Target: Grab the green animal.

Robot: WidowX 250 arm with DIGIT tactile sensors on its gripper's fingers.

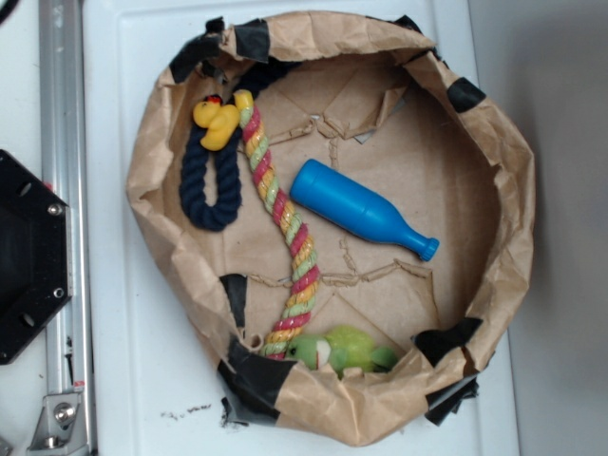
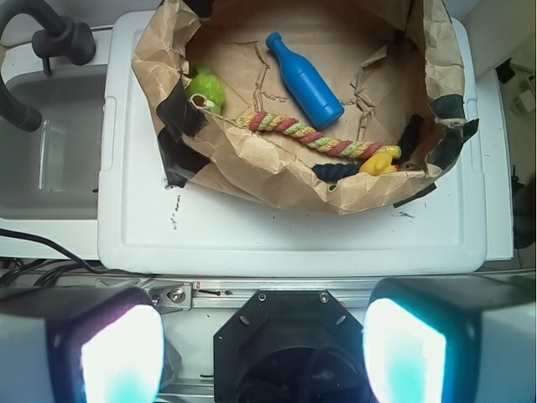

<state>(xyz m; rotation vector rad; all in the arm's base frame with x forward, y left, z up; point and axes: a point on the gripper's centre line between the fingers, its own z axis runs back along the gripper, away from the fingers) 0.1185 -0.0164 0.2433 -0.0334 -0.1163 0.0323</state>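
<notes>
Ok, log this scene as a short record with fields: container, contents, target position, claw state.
container: brown paper bag with rolled-down rim, patched with black tape, on a white surface
contents: green animal, blue bottle, yellow duck, braided rope, dark blue rope
target position: green animal lies against the bag wall, next to one end of the braided rope, apart from the blue bottle
claw state: claw is open, outside the bag, holding nothing
</notes>
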